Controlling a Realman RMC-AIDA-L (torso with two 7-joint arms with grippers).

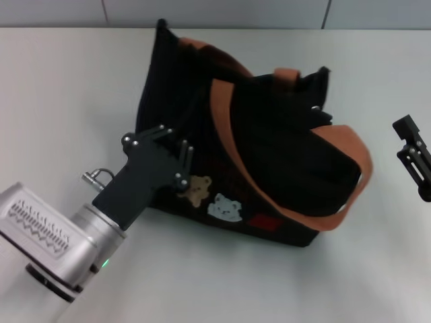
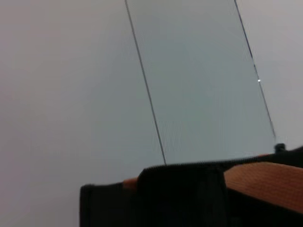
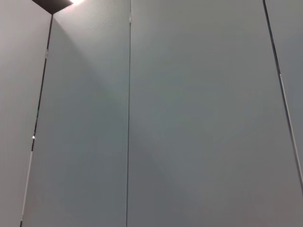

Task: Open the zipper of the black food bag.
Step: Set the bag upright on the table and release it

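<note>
The black food bag [image 1: 269,134] stands on the pale table, its orange-brown handles [image 1: 225,128] draped over it. On its front are a tan bear patch [image 1: 197,190], a white bear patch [image 1: 224,207] and a red mark [image 1: 265,222]. My left gripper [image 1: 176,153] grips the bag's front left side, just above the tan bear. In the left wrist view the bag's top rim [image 2: 189,189] shows close up, with the zipper [image 2: 203,163] as a thin toothed line and a handle [image 2: 265,182] beside it. My right gripper [image 1: 416,158] hangs apart from the bag at the far right.
The table [image 1: 74,87] runs pale around the bag on all sides. A grey panelled wall [image 1: 215,10] stands behind it. The right wrist view holds only wall panels [image 3: 189,118] with thin dark seams.
</note>
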